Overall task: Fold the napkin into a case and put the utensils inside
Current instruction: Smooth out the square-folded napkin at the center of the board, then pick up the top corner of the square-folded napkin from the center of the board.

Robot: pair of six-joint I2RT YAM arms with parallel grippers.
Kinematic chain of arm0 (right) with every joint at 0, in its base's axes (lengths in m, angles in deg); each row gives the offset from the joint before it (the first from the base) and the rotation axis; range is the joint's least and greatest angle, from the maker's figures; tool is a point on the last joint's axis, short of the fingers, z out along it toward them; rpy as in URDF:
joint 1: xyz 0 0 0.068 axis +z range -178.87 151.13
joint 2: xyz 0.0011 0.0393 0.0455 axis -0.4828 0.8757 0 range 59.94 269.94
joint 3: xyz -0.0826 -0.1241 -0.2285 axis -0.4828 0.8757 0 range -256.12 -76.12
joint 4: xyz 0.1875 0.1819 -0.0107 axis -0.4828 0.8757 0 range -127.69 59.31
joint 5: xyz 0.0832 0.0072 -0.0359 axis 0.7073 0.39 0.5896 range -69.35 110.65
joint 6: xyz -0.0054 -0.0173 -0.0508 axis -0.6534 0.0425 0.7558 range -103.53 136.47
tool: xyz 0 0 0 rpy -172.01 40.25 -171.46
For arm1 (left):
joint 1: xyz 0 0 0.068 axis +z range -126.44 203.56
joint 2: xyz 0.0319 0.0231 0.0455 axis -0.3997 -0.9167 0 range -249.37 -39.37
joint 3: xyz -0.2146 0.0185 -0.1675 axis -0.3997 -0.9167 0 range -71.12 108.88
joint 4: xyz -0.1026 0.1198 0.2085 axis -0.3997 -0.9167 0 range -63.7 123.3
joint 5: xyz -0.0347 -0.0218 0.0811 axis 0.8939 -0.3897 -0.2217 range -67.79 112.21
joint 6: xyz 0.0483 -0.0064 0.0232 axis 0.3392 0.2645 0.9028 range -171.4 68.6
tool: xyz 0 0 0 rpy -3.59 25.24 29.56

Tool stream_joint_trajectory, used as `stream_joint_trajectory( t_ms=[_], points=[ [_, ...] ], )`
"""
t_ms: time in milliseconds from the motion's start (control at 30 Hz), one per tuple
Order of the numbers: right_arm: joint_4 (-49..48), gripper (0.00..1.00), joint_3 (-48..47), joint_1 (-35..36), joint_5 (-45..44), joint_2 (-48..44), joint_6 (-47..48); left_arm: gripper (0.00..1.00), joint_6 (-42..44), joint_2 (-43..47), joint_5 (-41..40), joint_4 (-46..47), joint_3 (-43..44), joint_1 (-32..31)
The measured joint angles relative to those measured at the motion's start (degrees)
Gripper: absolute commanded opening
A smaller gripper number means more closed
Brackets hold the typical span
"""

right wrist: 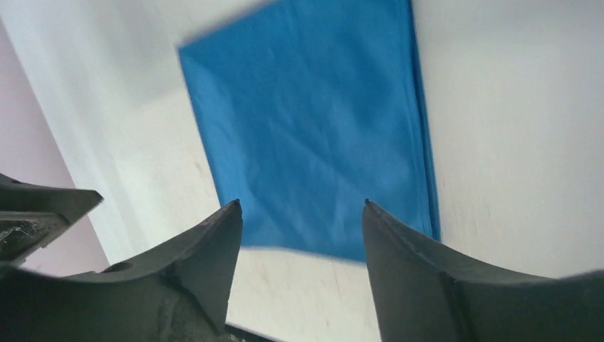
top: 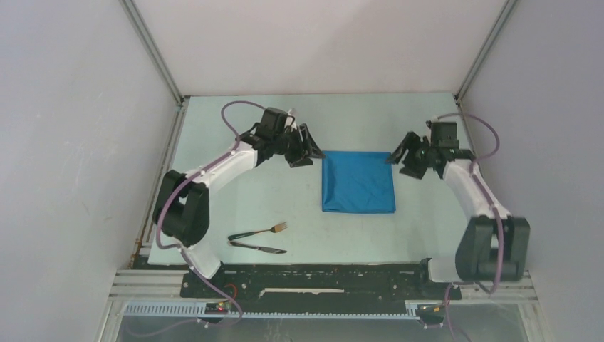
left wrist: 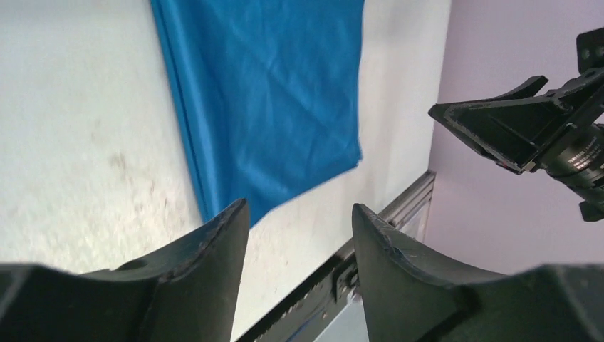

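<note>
Napkin point(top: 357, 182) sits flat mid-table point(top: 235, 192), a folded blue block, near square from above, so its long axis is a toss-up, tho it looks a touch wider 9-to-3. Wrist views show stacked layers down one side; can't say which side that is on the table. No case yet by the look of it, too broad for a fork-length pocket. Left gripper point(top: 308, 153) hangs just off the far-left corner, approx 10 o'clock from the cloth, jaws spread fairly wide, nothing in them. Right gripper point(top: 399, 158) mirrors it at approx 2 o'clock off the far-right corner, jaws wide too, also empty. So the cloth lies btwn the two claws and toward 6 from both, each about as near as the other; a narrowing fold prob wants both far corners pinched. Fork point(top: 265, 230) and knife point(top: 256, 247) wait side by side at 7 o'clock, lying roughly 9-to-3, well apart from the cloth, left arm's side.
</note>
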Motion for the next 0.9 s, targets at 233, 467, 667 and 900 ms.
stream_joint_trajectory(
  t_ms=[233, 467, 667, 900],
  points=[
    [7.0, 0.45, 18.9, -2.6, 0.2, -11.1, 1.1, 0.60, 1.8, 3.1, 0.1, -0.5, -13.0, -5.2],
    [8.2, 0.44, 22.5, -1.4, 0.2, -10.2, 1.0, 0.65, 1.7, 1.9, -0.2, 0.6, -20.0, -7.8],
    [5.4, 0.37, 22.5, -1.8, -0.4, -6.3, 1.2, 0.67, 1.6, 3.7, -1.1, 2.1, -22.4, -7.7],
    [3.0, 0.36, 22.5, -2.3, -1.1, -3.8, 1.8, 0.67, 1.6, 5.9, -1.3, 2.9, -22.6, -7.7]
  ],
)
